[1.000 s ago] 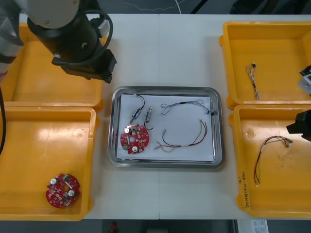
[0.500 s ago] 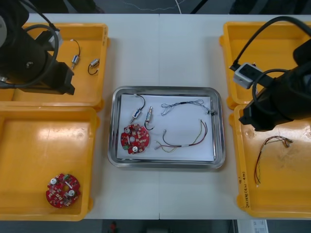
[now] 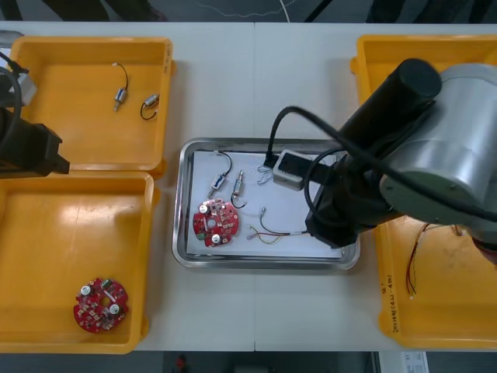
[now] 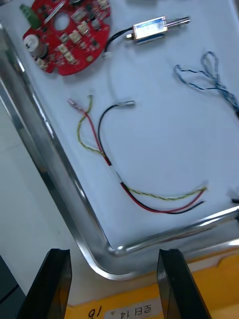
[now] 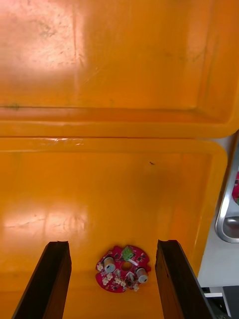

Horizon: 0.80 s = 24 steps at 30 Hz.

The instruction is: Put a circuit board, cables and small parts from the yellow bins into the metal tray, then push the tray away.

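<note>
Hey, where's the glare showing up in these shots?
Left wrist view: bright patches on the near left yellow bin, ahead of the open left pincer. Right wrist view: the metal tray rim gleams by the open right pincer. Front view: that bin's floor has a sheen.

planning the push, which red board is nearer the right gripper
The board in the metal tray: the right gripper hovers over that tray's corner. The other board lies in the near left yellow bin.

Left hand [image 5: 112, 243] and right hand [image 4: 113, 250] both gape empty
</note>
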Each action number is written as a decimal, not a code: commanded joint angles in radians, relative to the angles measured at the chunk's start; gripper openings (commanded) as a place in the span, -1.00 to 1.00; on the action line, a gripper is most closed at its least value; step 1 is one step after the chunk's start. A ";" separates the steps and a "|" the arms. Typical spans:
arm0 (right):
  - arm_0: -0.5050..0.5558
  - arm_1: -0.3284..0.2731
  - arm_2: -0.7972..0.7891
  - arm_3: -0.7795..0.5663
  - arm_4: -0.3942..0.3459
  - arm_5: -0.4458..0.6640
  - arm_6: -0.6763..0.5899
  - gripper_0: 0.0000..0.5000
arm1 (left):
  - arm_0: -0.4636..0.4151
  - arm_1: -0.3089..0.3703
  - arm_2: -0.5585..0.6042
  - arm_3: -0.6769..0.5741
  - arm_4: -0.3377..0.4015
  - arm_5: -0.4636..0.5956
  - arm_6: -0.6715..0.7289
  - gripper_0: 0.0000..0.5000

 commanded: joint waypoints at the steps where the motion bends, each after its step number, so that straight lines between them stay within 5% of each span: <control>1: -0.057 0.018 0.156 -0.023 0.054 -0.023 0.039 1.00 | 0.061 0.055 0.071 -0.045 0.023 0.007 -0.028 1.00; 8: -0.119 0.053 0.349 0.014 0.137 -0.082 0.061 1.00 | 0.135 0.053 0.138 -0.071 0.037 0.007 -0.046 1.00; 24: -0.165 0.087 0.517 0.198 0.195 -0.257 0.105 1.00 | 0.208 0.055 0.178 -0.105 0.040 0.007 -0.068 1.00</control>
